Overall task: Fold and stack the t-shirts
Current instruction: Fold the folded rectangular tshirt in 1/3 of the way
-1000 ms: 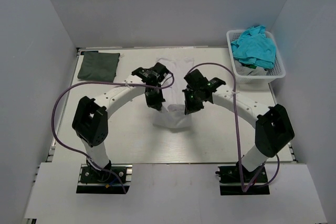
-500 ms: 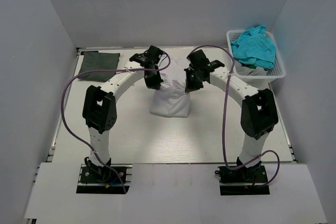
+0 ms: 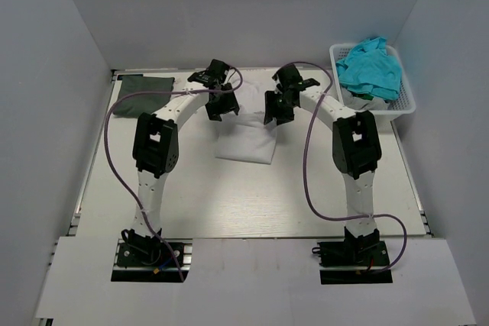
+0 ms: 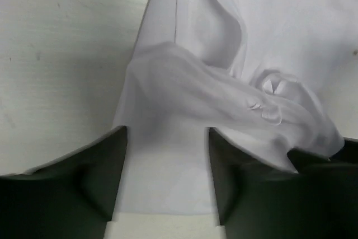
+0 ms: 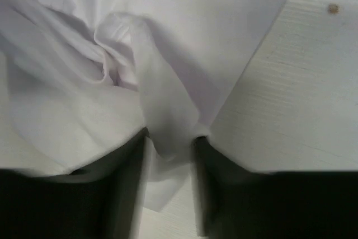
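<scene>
- Both arms now reach farther from their bases than half a second ago, and the soft white t-shirt (image 3: pixel 244 144) has become a shorter, doubled rectangle.
- Surface and room: a pale wood-grain table (image 3: pixel 229 204) is enclosed by plain grey-white walls. A folded dark grey-green t-shirt (image 3: pixel 143 88) lies at the far-left corner. Crumpled bright teal t-shirts (image 3: pixel 370 66) are heaped in a white plastic lattice basket (image 3: pixel 406 103) at the far right.
- Left gripper (image 3: pixel 221 109): it sits over the far-left edge of the white t-shirt and is released, its dark fingers (image 4: pixel 67 194) well apart with cloth spread between them.
- Right gripper (image 3: pixel 273 112): it sits at the far-right edge, opening to release a raised fold of the white t-shirt that fills the gap between its fingers (image 5: pixel 112 194).
- Hidden: both grippers cover parts of the shirt in the top view. The wrist views crop the cloth. A grey item under the teal heap cannot be identified.
</scene>
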`<state>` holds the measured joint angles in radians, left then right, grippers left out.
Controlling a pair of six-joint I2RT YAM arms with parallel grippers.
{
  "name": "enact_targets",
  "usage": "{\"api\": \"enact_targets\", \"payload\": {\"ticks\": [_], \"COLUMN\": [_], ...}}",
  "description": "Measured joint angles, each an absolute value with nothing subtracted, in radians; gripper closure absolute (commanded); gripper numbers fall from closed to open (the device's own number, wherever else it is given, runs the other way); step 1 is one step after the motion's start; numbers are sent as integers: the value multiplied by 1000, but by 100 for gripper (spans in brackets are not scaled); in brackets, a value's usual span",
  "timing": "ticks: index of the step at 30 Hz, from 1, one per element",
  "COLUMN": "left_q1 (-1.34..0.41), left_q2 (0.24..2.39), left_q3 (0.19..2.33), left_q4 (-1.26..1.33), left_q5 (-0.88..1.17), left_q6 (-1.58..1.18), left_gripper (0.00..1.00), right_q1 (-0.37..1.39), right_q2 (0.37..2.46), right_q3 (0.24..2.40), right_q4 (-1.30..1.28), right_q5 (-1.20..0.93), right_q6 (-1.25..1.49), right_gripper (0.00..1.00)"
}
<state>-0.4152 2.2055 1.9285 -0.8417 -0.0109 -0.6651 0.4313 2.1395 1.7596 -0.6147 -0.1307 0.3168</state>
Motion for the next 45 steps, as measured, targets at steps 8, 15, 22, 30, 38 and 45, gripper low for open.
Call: {"api": "enact_targets", "payload": {"ticks": [8, 15, 22, 30, 38, 45], "left_q1": [-375, -360, -371, -372, -365, -365], "left_q2": [2275, 2074, 1950, 1898, 1830, 1829], "left_q3": [2103, 1878, 1593, 1418, 1419, 1420], "left_q4": [-843, -807, -805, -830, -836, -848], "left_q5": [-25, -28, 7, 1, -47, -71], "left_q6": [-616, -576, -582, -602, -599, -598], "left_gripper": [1, 1, 1, 1, 1, 1], "right_q1": [386, 387, 391, 393, 393, 394], "right_q2": [2181, 2014, 1946, 2092, 2263, 2291], "right_q3": [1884, 1668, 1540, 1691, 1832, 1858], "right_q4": [-621, -566, -529, -498, -505, -479], "right_q5": [-168, -220, -239, -239, -279, -328], "right_q6": [300, 299, 316, 316, 312, 347], "right_gripper": [10, 10, 10, 13, 100, 100]}}
